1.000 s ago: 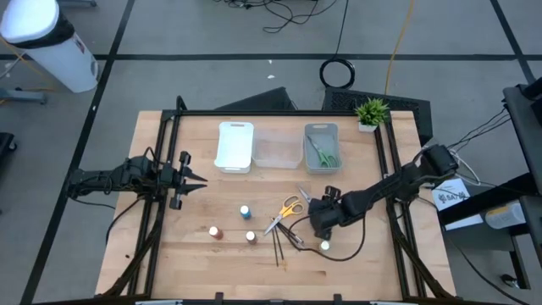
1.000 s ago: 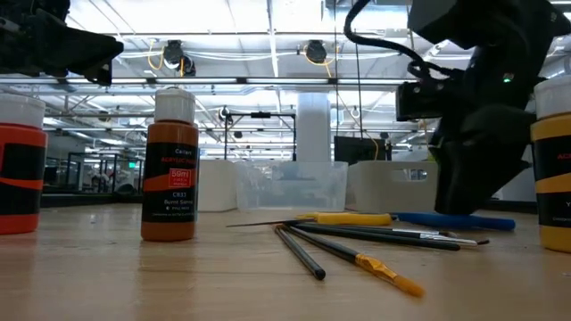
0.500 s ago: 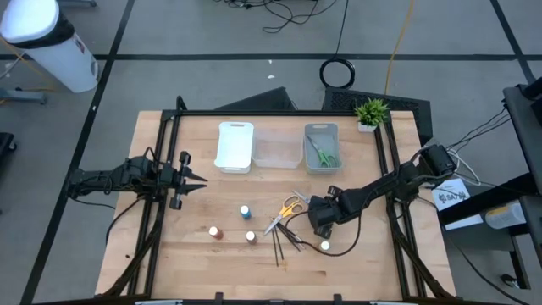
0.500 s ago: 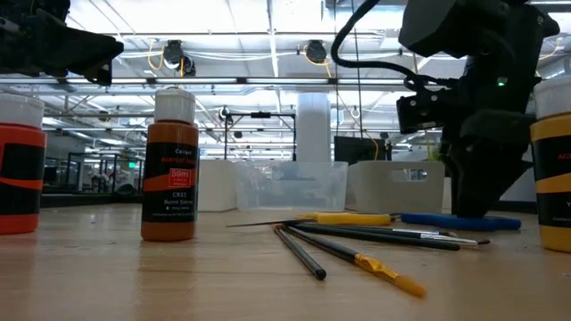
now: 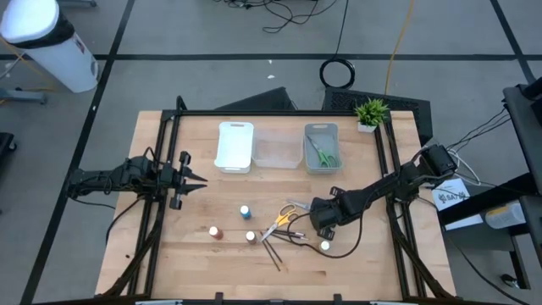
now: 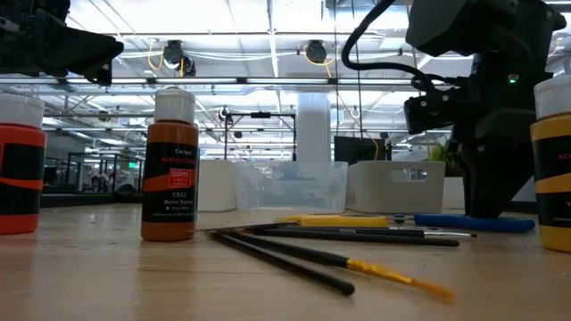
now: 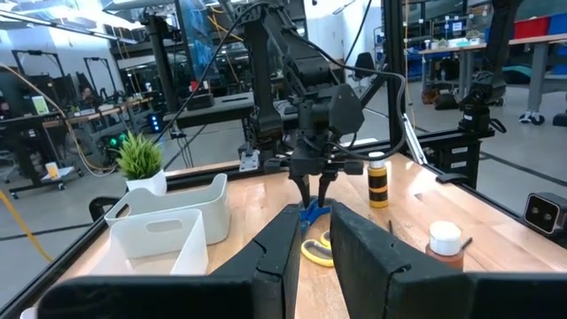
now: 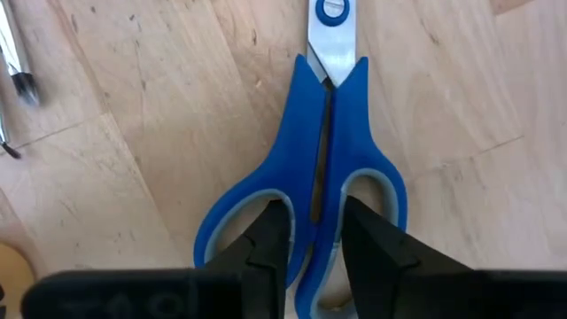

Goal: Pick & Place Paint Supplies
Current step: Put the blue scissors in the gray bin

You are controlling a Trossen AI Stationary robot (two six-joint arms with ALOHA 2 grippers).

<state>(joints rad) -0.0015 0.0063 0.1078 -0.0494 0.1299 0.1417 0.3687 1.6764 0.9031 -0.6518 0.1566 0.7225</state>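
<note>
Blue-handled scissors (image 8: 332, 133) lie flat and closed on the wooden table, and my right gripper (image 8: 316, 235) is shut on them from above, near the table's middle right (image 5: 315, 222). Yellow-handled scissors (image 5: 286, 216) and several thin dark brushes (image 5: 273, 246) lie just left of it. Of the small pale-capped paint bottles, a blue one (image 5: 245, 210), a reddish-brown one (image 5: 216, 231) and an orange one (image 5: 251, 237) stand upright farther left. Another bottle (image 5: 324, 246) stands beside my right gripper. My left gripper (image 5: 199, 180) waits at the table's left, level, slightly open and touching nothing. My right gripper has one finger in each finger loop of the blue scissors. It pinches the two inner bars of the handle (image 8: 321, 190) between its fingers (image 8: 270, 230). The fingers point steeply down from above. The scissors rest flat on the table (image 6: 464, 219).
At the far side stand a white tray (image 5: 235, 146), a clear tray (image 5: 277, 149) and a grey tray (image 5: 322, 146) holding green-handled scissors (image 5: 323, 153). A small potted plant (image 5: 371, 112) stands at the far right corner. A black frame (image 5: 163, 152) borders the tabletop.
My right gripper has tipped more steeply downward and shut on the blue scissors' handle. The brushes and the yellow scissors have been pushed a little toward the table's left and near edge. The brushes have swung round to a new angle.
</note>
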